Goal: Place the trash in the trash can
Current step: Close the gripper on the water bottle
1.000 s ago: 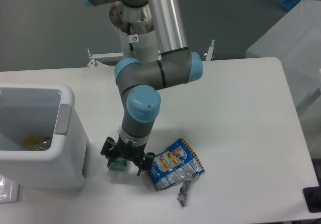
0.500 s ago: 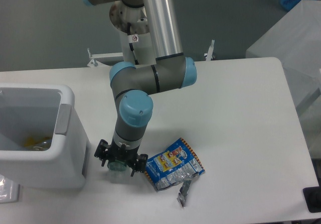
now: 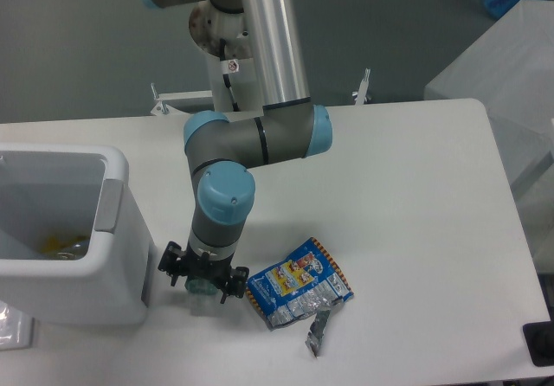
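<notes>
Low in the frame's left-centre, the black two-finger gripper (image 3: 201, 279) straddles the small clear green-labelled plastic bottle (image 3: 202, 288) on the white counter (image 3: 415, 230), apparently for a grasp, though I cannot tell if its fingers have clenched, beside the white boxy trash can (image 3: 61, 230).

White surface (image 3: 407, 196) in front of me has the bin (image 3: 65, 239) at left, then bottle (image 3: 202, 291), snack bag (image 3: 299, 284) and foil scrap (image 3: 318, 332) near the front edge.

Tool (image 3: 202, 282) straddles bottle (image 3: 202, 289) on surface (image 3: 415, 196), beside white bin (image 3: 78, 239). Snack bag (image 3: 299, 284) right of it; foil scrap (image 3: 317, 331) nearby.
</notes>
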Motion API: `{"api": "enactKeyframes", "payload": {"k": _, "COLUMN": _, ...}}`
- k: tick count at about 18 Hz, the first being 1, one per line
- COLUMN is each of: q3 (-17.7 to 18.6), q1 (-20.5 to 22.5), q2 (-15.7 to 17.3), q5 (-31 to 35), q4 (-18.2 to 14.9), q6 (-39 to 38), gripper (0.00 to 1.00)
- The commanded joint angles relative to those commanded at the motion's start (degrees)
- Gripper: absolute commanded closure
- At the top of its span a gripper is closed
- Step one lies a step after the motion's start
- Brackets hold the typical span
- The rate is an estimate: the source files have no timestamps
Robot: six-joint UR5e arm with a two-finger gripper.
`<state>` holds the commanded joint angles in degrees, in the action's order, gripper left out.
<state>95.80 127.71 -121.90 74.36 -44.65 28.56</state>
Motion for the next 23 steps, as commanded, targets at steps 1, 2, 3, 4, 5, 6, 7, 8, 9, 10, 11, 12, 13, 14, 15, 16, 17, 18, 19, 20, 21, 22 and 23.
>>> {"api": "enactKeyframes", "payload": {"k": 1, "q3": 0.1, "q1": 0.0, "q2": -0.2, "q5": 0.1, "q4": 0.0, "q6": 0.0, "gripper": 0.0}}
{"api": "enactKeyframes", "payload": {"k": 2, "q3": 0.2, "q1": 0.0, "q2": -0.1, "q5": 0.2, "q4": 0.0, "q6": 0.0, "gripper": 0.0}}
{"api": "enactKeyframes", "payload": {"k": 3, "q3": 0.3, "q1": -0.1, "q2": 0.0, "q5": 0.4, "q4": 0.1, "q6": 0.1, "gripper": 0.0}}
{"api": "enactKeyframes", "payload": {"k": 4, "q3": 0.3, "q1": -0.1, "q2": -0.1, "q5": 0.4, "q4": 0.1, "q6": 0.0, "gripper": 0.0}}
{"api": "enactKeyframes", "payload": {"k": 5, "q3": 0.3, "q1": -0.1, "q2": -0.3, "q5": 0.5, "q4": 0.1, "q6": 0.0, "gripper": 0.0}}
{"api": "enactKeyframes", "payload": {"k": 6, "q3": 0.2, "q1": -0.1, "q2": -0.4, "q5": 0.5, "q4": 0.1, "q6": 0.0, "gripper": 0.0}}
{"api": "enactKeyframes", "payload": {"k": 7, "q3": 0.2, "q1": -0.1, "q2": -0.4, "q5": 0.5, "q4": 0.1, "q6": 0.0, "gripper": 0.0}}
{"api": "enactKeyframes", "payload": {"k": 8, "q3": 0.2, "q1": -0.1, "q2": -0.4, "q5": 0.5, "q4": 0.1, "q6": 0.0, "gripper": 0.0}}
{"api": "enactKeyframes", "payload": {"k": 9, "q3": 0.0, "q1": -0.1, "q2": -0.5, "q5": 0.5, "q4": 0.0, "q6": -0.1, "gripper": 0.01}}
{"api": "enactKeyframes", "payload": {"k": 10, "q3": -0.1, "q1": -0.1, "q2": -0.5, "q5": 0.5, "q4": 0.0, "q6": -0.1, "gripper": 0.03}}
{"api": "enactKeyframes", "payload": {"k": 11, "q3": -0.1, "q1": -0.1, "q2": -0.5, "q5": 0.5, "q4": 0.1, "q6": -0.1, "gripper": 0.03}}
{"api": "enactKeyframes", "payload": {"k": 12, "q3": 0.0, "q1": -0.1, "q2": -0.5, "q5": 0.5, "q4": 0.1, "q6": -0.1, "gripper": 0.04}}
{"api": "enactKeyframes", "payload": {"k": 13, "q3": 0.0, "q1": -0.1, "q2": -0.5, "q5": 0.5, "q4": 0.1, "q6": -0.1, "gripper": 0.05}}
{"api": "enactKeyframes", "payload": {"k": 14, "q3": 0.1, "q1": -0.1, "q2": -0.5, "q5": 0.5, "q4": 0.1, "q6": -0.1, "gripper": 0.06}}
{"api": "enactKeyframes", "payload": {"k": 15, "q3": 0.2, "q1": -0.1, "q2": -0.4, "q5": 0.5, "q4": 0.1, "q6": -0.1, "gripper": 0.07}}
{"api": "enactKeyframes", "payload": {"k": 16, "q3": 0.3, "q1": -0.1, "q2": -0.4, "q5": 0.5, "q4": 0.1, "q6": -0.1, "gripper": 0.09}}
{"api": "enactKeyframes", "payload": {"k": 17, "q3": 0.3, "q1": -0.1, "q2": -0.4, "q5": 0.5, "q4": 0.0, "q6": -0.1, "gripper": 0.11}}
{"api": "enactKeyframes", "payload": {"k": 18, "q3": 0.3, "q1": -0.1, "q2": -0.4, "q5": 1.0, "q4": 0.0, "q6": -0.1, "gripper": 0.11}}
{"api": "enactKeyframes", "payload": {"k": 19, "q3": 0.3, "q1": -0.1, "q2": -0.4, "q5": 1.8, "q4": 0.0, "q6": -0.1, "gripper": 0.11}}
{"api": "enactKeyframes", "payload": {"k": 20, "q3": 0.3, "q1": -0.1, "q2": -0.4, "q5": 2.3, "q4": 0.1, "q6": -0.1, "gripper": 0.12}}
{"api": "enactKeyframes", "payload": {"k": 21, "q3": 0.3, "q1": -0.1, "q2": -0.4, "q5": 2.4, "q4": 0.1, "q6": -0.1, "gripper": 0.12}}
{"api": "enactKeyframes", "payload": {"k": 22, "q3": 0.2, "q1": -0.1, "q2": -0.4, "q5": 2.4, "q4": 0.1, "q6": -0.1, "gripper": 0.12}}
{"api": "enactKeyframes", "payload": {"k": 23, "q3": 0.2, "q1": -0.1, "q2": -0.4, "q5": 2.4, "q4": 0.1, "q6": -0.1, "gripper": 0.12}}
